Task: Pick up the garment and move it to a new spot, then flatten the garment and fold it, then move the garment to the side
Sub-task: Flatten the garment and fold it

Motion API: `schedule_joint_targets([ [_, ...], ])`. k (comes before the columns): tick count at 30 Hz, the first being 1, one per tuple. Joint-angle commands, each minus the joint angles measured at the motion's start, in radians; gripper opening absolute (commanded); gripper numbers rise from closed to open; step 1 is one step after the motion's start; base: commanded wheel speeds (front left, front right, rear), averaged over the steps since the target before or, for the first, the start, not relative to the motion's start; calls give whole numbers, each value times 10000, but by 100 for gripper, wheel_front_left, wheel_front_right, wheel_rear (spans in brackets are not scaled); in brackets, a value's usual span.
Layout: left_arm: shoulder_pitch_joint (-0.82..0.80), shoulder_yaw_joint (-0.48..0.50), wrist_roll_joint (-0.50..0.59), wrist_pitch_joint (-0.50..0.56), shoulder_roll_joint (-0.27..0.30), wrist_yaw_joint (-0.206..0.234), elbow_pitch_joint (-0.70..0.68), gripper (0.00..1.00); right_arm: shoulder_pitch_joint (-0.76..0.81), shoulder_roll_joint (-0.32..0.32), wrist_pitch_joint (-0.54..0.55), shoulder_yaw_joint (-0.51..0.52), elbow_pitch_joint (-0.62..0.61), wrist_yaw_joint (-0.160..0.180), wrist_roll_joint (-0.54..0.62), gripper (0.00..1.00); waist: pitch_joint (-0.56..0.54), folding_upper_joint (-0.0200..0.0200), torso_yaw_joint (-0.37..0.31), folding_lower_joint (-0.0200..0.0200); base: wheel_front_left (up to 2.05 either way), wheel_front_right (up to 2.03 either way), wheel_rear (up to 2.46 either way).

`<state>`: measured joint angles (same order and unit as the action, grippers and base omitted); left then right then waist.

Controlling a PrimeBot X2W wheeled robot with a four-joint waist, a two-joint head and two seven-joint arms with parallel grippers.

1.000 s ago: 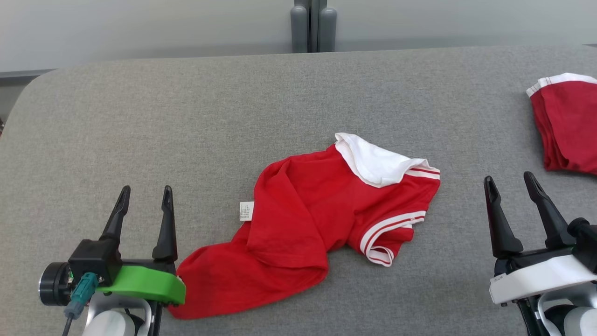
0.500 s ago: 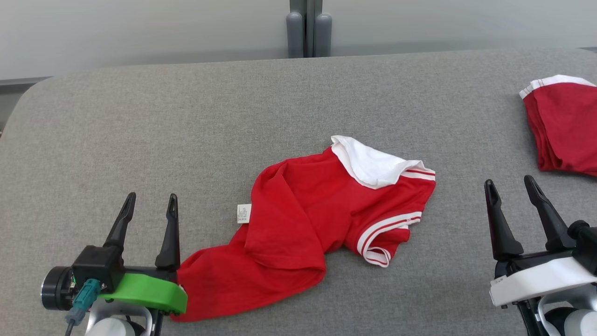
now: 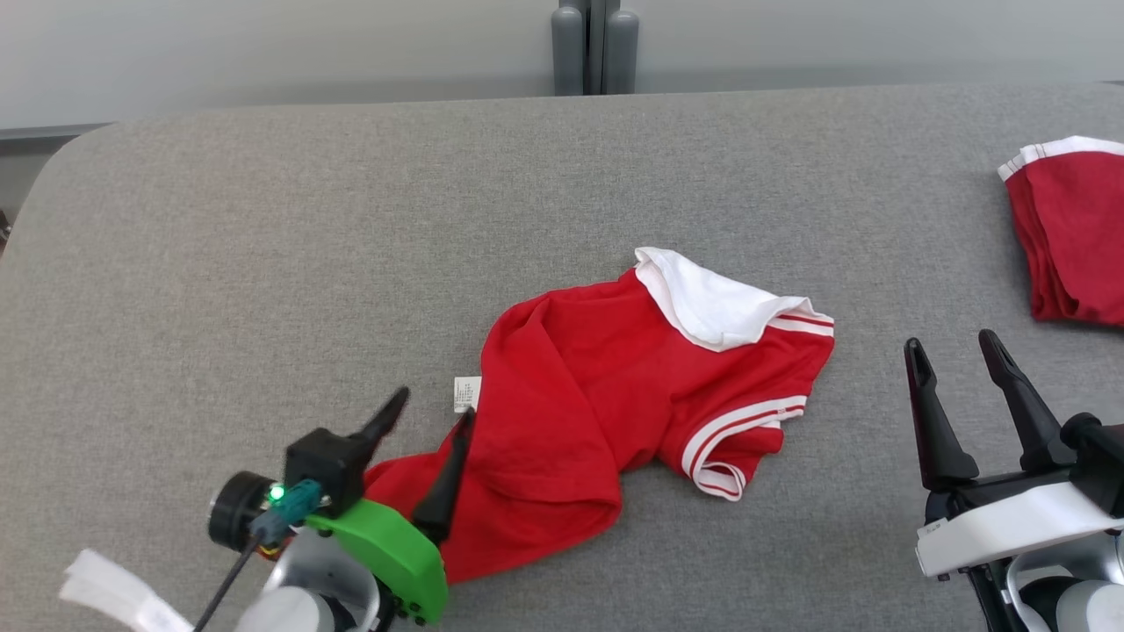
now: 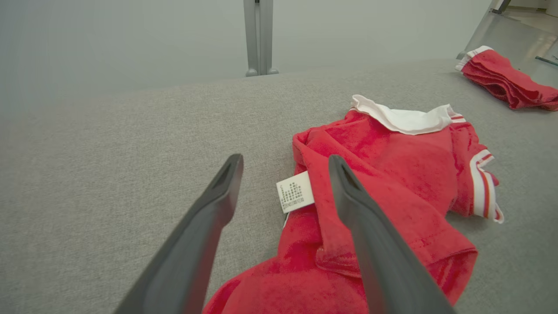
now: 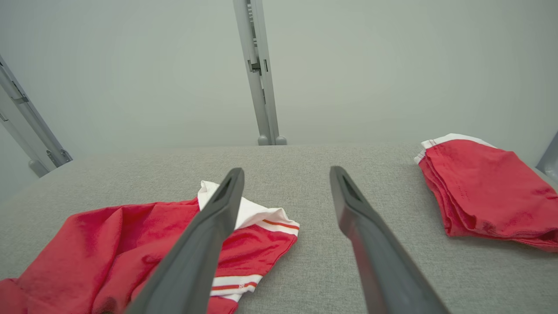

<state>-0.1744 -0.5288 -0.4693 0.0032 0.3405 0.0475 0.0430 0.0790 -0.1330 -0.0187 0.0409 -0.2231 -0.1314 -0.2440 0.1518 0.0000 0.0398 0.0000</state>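
Looking down on the gray table (image 3: 263, 263), you see the red shirt (image 3: 606, 412) lying crumpled near its middle, a little toward the near edge. Its white collar (image 3: 711, 303) is turned up at the far side, and a sleeve (image 3: 738, 430) with white stripes is at the right. Your left claw (image 3: 432, 408) stands wide open and holds nothing. It is at the near left part of the shirt, with one finger over the red cloth and the other over the bare table, and in the left wrist view the small white label (image 3: 466, 393) sits between the two fingers. Whether the fingers touch the cloth, I cannot tell. Your right claw (image 3: 950, 344) is also wide open and empty, over the bare table to the right of the shirt and apart from it. A folded red garment (image 3: 1071, 237) lies at the far right of the table.
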Motion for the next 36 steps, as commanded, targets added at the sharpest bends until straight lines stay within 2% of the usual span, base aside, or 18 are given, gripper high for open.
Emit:
schedule_joint_targets([
  [1,-109,-190,-150,426,-21,-161,185,100,-71,-18,-4,-42,29,16,-28,100,73,0,1,0,0,0,0],
  [5,-155,-538,-521,1274,-112,-461,567,100,-156,19,-80,-80,115,16,-82,100,174,0,-74,0,0,0,0],
  [9,-281,-663,-666,1550,-120,-654,851,100,-211,7,-128,-99,193,16,-103,100,273,0,-159,0,0,0,0],
  [11,-351,-719,-712,1586,-103,-797,888,38,-242,-7,-160,-87,232,16,-111,100,312,0,-191,0,0,0,0],
  [12,-388,-725,-715,1598,-82,-821,919,0,-261,-4,-179,-66,256,16,-124,100,336,0,-202,0,0,0,0],
  [18,-553,-730,-687,1642,-6,-835,930,0,-516,-107,-167,-139,528,14,-226,100,537,0,-188,0,0,0,0],
  [23,-778,-710,-607,1612,-8,-760,790,0,-925,-580,-106,-574,830,16,-355,100,849,0,29,0,0,0,0],
  [29,-1127,-765,-464,1488,-122,-749,644,0,-1743,-1336,280,-1761,1351,16,-720,100,1416,0,394,0,0,0,0],
  [36,-1541,-903,-328,1173,-365,-831,796,0,-3071,-2290,862,-3288,2520,16,-1237,100,1875,0,756,0,0,0,0],
])
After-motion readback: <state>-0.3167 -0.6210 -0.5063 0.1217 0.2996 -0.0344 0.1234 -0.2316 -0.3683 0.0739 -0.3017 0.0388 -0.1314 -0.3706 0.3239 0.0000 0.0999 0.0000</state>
